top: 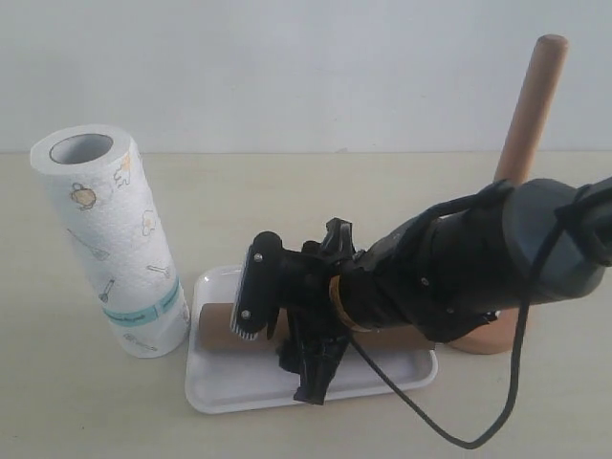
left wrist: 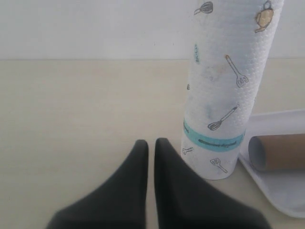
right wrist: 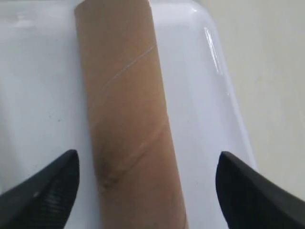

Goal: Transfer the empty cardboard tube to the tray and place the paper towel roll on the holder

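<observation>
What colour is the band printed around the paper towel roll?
Teal; the paper towel roll shows it best in the left wrist view.

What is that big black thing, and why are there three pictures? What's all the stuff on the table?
It is a robot arm. One camera watches from outside, and two more ride on the arms' wrists. The right end effector, the arm's pincer, hangs open over a cardboard tube lying in a white tray. It holds nothing. The left end effector is shut and empty, near a standing paper towel roll. A wooden holder stands behind the arm with no roll on it.
</observation>
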You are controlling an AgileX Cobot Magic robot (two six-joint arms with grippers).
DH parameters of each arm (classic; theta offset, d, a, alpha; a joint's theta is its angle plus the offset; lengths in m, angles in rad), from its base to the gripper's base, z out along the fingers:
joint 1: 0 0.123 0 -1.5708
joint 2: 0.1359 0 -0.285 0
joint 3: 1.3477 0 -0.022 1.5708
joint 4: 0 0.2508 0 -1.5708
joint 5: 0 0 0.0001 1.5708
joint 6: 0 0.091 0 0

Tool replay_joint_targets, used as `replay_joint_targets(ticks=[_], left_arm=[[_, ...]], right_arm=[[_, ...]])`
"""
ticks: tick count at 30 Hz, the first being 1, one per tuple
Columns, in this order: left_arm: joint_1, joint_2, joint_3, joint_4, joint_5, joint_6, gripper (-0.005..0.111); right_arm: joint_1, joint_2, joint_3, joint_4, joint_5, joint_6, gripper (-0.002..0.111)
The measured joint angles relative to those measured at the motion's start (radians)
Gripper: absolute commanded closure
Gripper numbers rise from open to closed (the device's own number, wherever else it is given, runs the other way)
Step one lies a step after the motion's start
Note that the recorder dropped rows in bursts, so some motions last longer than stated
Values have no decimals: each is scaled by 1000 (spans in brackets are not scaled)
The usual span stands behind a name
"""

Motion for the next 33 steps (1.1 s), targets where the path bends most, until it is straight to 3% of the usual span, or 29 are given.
replay_joint_targets(ticks=[12, 22, 25, 29, 30, 33], left_arm=[[0, 0, 0, 0, 0, 0, 103], [0, 0, 0, 0, 0, 0, 103], [0, 0, 0, 0, 0, 0, 103], [0, 0, 0, 0, 0, 0, 103], [0, 0, 0, 0, 0, 0, 103], [0, 0, 0, 0, 0, 0, 103]], right_arm=[[0, -150, -2, 0, 37, 60, 34], [0, -453, -2, 0, 37, 362, 35], [0, -525, -2, 0, 31, 425, 55], [0, -594, 15, 0, -7, 477, 102], [0, -606, 25, 0, -17, 488, 108], [0, -625, 67, 0, -40, 505, 106]])
